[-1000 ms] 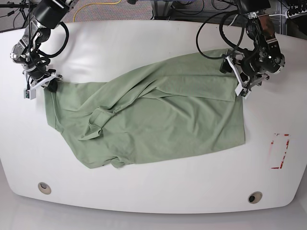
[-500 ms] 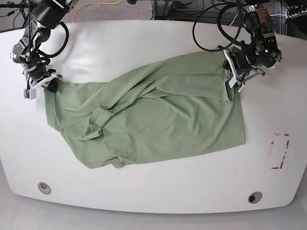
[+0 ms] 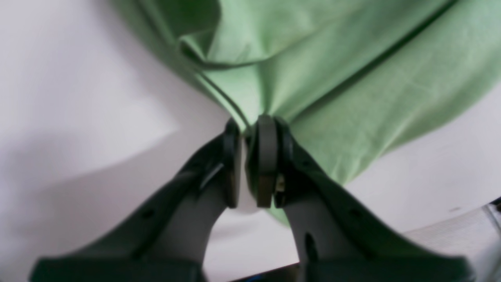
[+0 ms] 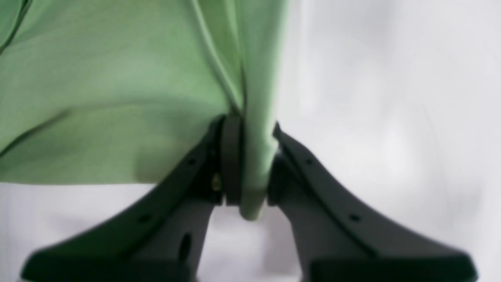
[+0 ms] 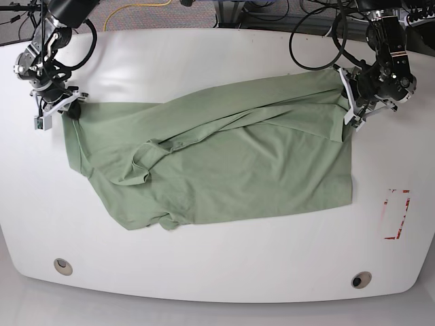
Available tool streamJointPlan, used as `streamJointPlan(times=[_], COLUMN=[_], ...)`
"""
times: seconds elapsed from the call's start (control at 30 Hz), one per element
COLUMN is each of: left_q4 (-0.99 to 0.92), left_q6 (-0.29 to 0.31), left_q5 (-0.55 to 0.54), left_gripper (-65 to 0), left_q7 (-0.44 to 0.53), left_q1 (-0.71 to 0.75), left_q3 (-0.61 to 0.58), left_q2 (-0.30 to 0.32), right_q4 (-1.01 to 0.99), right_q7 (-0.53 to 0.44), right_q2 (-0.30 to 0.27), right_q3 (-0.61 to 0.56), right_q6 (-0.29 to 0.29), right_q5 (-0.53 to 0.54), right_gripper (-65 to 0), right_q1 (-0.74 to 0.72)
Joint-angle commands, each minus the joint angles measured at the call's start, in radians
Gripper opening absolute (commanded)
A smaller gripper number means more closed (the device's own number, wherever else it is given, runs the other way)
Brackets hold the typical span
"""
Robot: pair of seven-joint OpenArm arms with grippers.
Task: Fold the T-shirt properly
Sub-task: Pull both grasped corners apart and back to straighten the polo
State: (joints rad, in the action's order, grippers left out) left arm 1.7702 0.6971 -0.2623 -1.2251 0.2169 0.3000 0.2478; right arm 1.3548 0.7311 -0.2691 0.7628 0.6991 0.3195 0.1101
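Note:
The pale green T-shirt (image 5: 224,156) lies spread and wrinkled across the white table (image 5: 204,272) in the base view, its collar near the middle left. My left gripper (image 5: 348,109) is shut on the T-shirt's far right corner; in the left wrist view the cloth (image 3: 313,78) runs into the pinched fingertips of that gripper (image 3: 250,129). My right gripper (image 5: 68,109) is shut on the T-shirt's far left corner. In the right wrist view a bunched fold (image 4: 254,156) hangs between the closed fingers of that gripper (image 4: 250,164). The cloth between the two grippers is pulled fairly taut.
A red-outlined rectangle mark (image 5: 396,214) is on the table at the right. Two round holes (image 5: 62,265) (image 5: 361,279) sit near the front edge. Cables and floor lie beyond the table's far edge.
My left gripper closed on the right corner and pulled it right and up. The right gripper lifted the left corner back slightly. The shirt's top edge stretched out.

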Motion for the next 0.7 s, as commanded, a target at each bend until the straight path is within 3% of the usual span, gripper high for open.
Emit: streamJointPlan(times=[0.0, 0.37, 0.67], left_q4=[0.033, 0.104, 0.106], left_q6=[0.001, 0.001, 0.001], left_q5=[-0.004, 0.004, 0.004], left_gripper=[-60.3, -60.1, -60.1], left_q7=[-0.003, -0.112, -0.112], left_q1=[-0.003, 0.002, 0.042], left_q3=[0.001, 0.001, 0.003], left_q2=[0.048, 0.107, 0.167], right_q4=[0.054, 0.303, 0.472], right_q7=[0.074, 0.178, 0.21], right_q2=[-0.019, 0.052, 0.101], right_q3=[0.005, 0.005, 0.005], right_q6=[-0.001, -0.001, -0.001], right_q5=[-0.024, -0.03, -0.03], right_gripper=[-57.1, -57.1, -57.1], right_q1=[0.029, 0.196, 0.357])
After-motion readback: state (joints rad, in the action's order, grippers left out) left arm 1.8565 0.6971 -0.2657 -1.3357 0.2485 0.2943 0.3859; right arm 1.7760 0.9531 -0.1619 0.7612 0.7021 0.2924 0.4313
